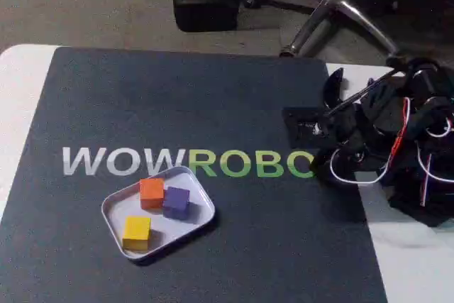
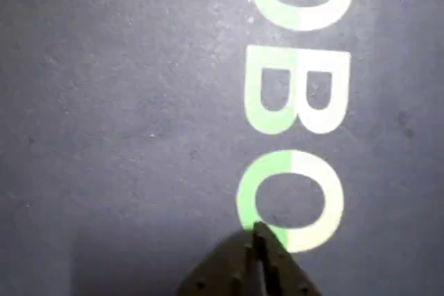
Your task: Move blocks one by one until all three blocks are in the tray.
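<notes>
Orange block [image 1: 151, 192], purple block [image 1: 176, 201], yellow block [image 1: 136, 231] all inside tray [image 1: 113, 207], lower left, fixed view (task prob. done). Gripper [image 2: 258, 230] clenched empty, mid right.

The dark mat [image 1: 213, 104] reads "WOWROBO" in white and green

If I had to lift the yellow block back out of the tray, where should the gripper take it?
Come straight down from above and pinch two opposite side faces of the yellow block. It lies apart from the orange block and purple block, but near the tray rim, so probably close across the faces running clear of the rim.
</notes>
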Robot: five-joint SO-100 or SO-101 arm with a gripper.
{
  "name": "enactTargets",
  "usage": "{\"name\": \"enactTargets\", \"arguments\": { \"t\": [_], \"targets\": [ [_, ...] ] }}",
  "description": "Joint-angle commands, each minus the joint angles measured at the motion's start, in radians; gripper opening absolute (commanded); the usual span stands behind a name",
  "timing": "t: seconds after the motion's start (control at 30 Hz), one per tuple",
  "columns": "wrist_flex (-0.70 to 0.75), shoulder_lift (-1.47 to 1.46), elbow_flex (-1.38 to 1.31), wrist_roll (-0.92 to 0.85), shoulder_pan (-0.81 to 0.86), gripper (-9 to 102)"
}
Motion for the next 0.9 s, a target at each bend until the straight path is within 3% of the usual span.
{"name": "enactTargets", "arguments": {
  "t": [0.0,0.87],
  "targets": [
    [0.011,0.002,-0.005,0.006,0.005,-5],
    [0.011,0.002,-0.005,0.006,-0.018,-5]
  ]
}}
